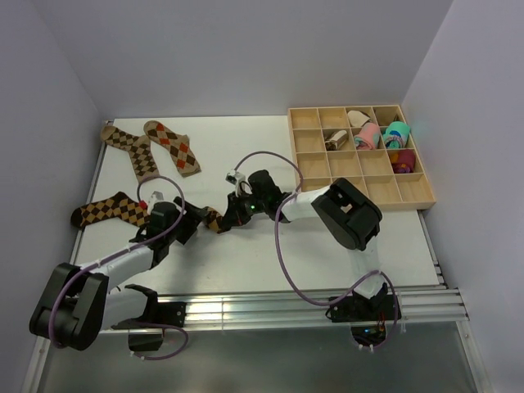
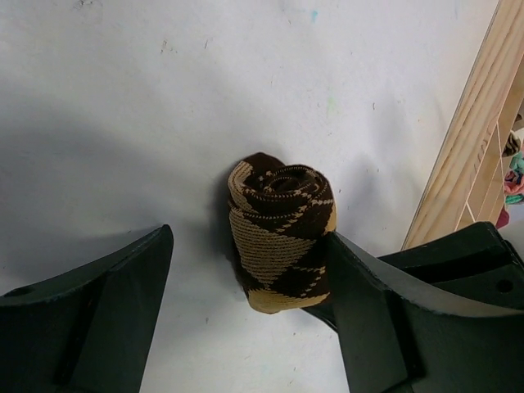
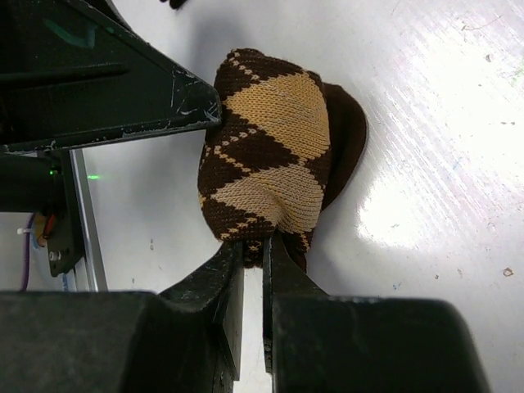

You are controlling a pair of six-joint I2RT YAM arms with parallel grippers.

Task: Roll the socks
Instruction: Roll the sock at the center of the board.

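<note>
A rolled brown-and-tan argyle sock [image 2: 282, 233] stands as a stubby bundle on the white table, seen as a small dark bundle [image 1: 214, 219] between the two arms. My left gripper [image 2: 250, 239] is open around it; its right finger [image 2: 385, 303] touches the roll's side and its left finger [image 2: 106, 303] stands apart. My right gripper [image 3: 254, 250] is shut on the lower edge of the rolled sock [image 3: 270, 164]. Three flat argyle socks lie at the left: two [image 1: 127, 146] [image 1: 172, 147] at the back and one [image 1: 106, 211] beside the left arm.
A wooden compartment tray [image 1: 385, 190] stands at the back right and holds pink and teal bundles [image 1: 381, 135]; its edge [image 2: 467, 147] shows in the left wrist view. The left gripper's finger [image 3: 123, 82] fills the upper left of the right wrist view.
</note>
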